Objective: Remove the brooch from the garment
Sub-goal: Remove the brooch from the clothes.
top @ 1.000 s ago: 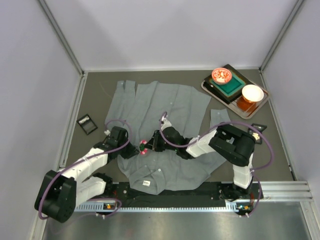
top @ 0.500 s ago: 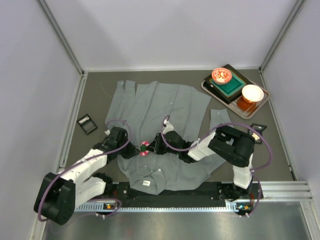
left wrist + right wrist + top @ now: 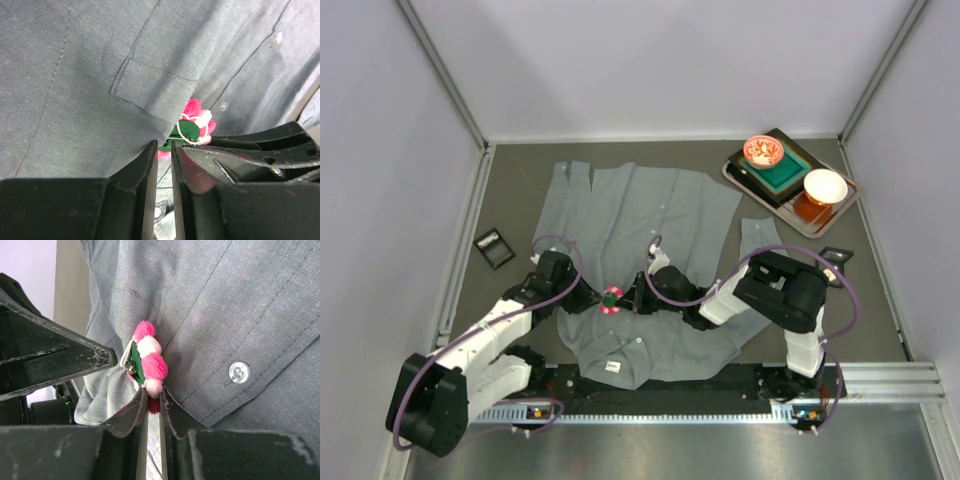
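Grey shirt (image 3: 640, 210) lies spread on the tabletop (image 3: 510, 200) in the top view, collar toward the near edge, reaching almost to the far edge. The brooch (image 3: 610, 297) sits on its front, left of the button line, well nearer the near edge than the far one. The left gripper (image 3: 588, 297) points at the brooch from the left and the right gripper (image 3: 628, 297) from the right, both tips close against it. A tray (image 3: 728, 170) holding two bowls stands in the far right corner, and a small black card (image 3: 494, 249) lies near the left edge. From the left wrist, the brooch (image 3: 192, 129) shows pink, white and green just below a pocket (image 3: 150, 95); the left gripper (image 3: 164, 146) has a narrow slit between its jaws with a scrap of pink in it, and I cannot tell whether they pinch it. The right gripper's fingers (image 3: 265, 140) lie just beside the brooch. From the right wrist, the right gripper (image 3: 152, 397) has its jaws drawn narrow on the lower edge of the brooch (image 3: 147, 360), which stands up from the cloth; a pale button (image 3: 239, 372) lies to its right.
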{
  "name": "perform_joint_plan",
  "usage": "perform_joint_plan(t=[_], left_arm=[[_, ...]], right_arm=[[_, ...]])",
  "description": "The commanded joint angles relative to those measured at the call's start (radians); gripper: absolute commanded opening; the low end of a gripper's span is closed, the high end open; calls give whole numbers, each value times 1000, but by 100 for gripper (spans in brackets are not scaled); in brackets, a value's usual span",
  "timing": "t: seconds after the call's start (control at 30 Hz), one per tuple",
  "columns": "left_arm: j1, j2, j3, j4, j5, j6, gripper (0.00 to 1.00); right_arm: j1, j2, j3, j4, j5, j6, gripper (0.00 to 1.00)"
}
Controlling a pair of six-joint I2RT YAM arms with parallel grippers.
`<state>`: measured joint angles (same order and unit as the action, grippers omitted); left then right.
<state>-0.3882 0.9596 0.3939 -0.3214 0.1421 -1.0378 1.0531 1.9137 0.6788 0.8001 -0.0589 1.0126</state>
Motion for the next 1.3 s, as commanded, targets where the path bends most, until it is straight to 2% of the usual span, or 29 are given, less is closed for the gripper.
perform_joint_plan(t=[0.0, 0.13, 0.33, 0.6, 0.83, 1.1, 1.27], left_arm=[[-5, 65, 42, 31, -4, 56, 22], [-5, 116, 39, 53, -21, 78, 24], [-3, 93, 3, 85, -7, 78, 26], [-5, 54, -39, 108, 42, 41, 24], [-5, 19, -35, 78, 37, 48, 23], [-5, -13, -72, 78, 51, 30, 22], [-3, -41, -40, 35, 40, 36, 22]], right_arm=[[5, 25, -2, -10, -39, -43, 4], [2, 28, 7, -12, -44, -46, 5], [1, 27, 36, -45, -65, -68, 11], [-5, -12, 51, -56, -99, -57, 25], [-10, -27, 64, -84, -91, -81, 26], [-21, -5, 71, -65, -82, -72, 20], [-22, -31, 53, -65, -71, -74, 29]])
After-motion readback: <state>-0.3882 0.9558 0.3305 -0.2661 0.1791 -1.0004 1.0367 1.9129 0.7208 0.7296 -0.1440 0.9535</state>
